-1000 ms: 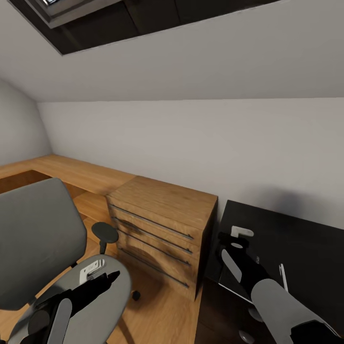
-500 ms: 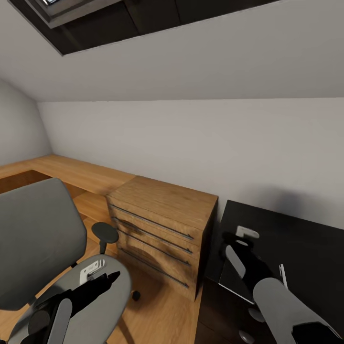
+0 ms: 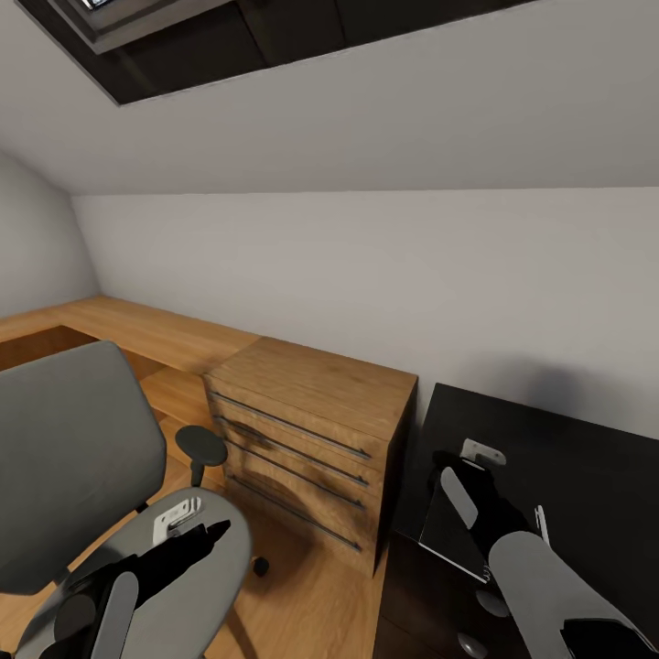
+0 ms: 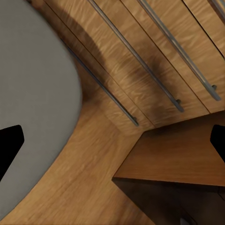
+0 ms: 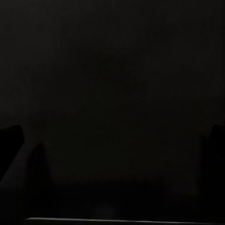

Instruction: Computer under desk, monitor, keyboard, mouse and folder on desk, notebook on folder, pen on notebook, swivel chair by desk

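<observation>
The grey swivel chair [image 3: 64,448] stands at the left on the wood floor. My left gripper [image 3: 206,531] hovers open just above its seat [image 4: 33,93], with nothing between the fingers [image 4: 9,150]. At the right is the glossy black desk [image 3: 567,458]. My right gripper [image 3: 462,458] hangs open low over its near corner, facing the dark top [image 5: 112,93]. A thin dark-grey notebook [image 3: 448,540] with a pale edge lies under that forearm, and the white pen [image 3: 542,524] lies beside it. Folder, monitor, keyboard, mouse and computer are out of view.
A light-wood chest of drawers [image 3: 311,430] stands between chair and desk, close against the desk's end. A low wooden ledge [image 3: 137,329] runs along the white wall. The desk's dark drawer unit with a round knob [image 3: 490,599] sits below its edge. A skylight [image 3: 183,46] is overhead.
My right gripper has slid a little to the right and nearer across the desk's corner. The left arm, chair, notebook and pen have stayed put.
</observation>
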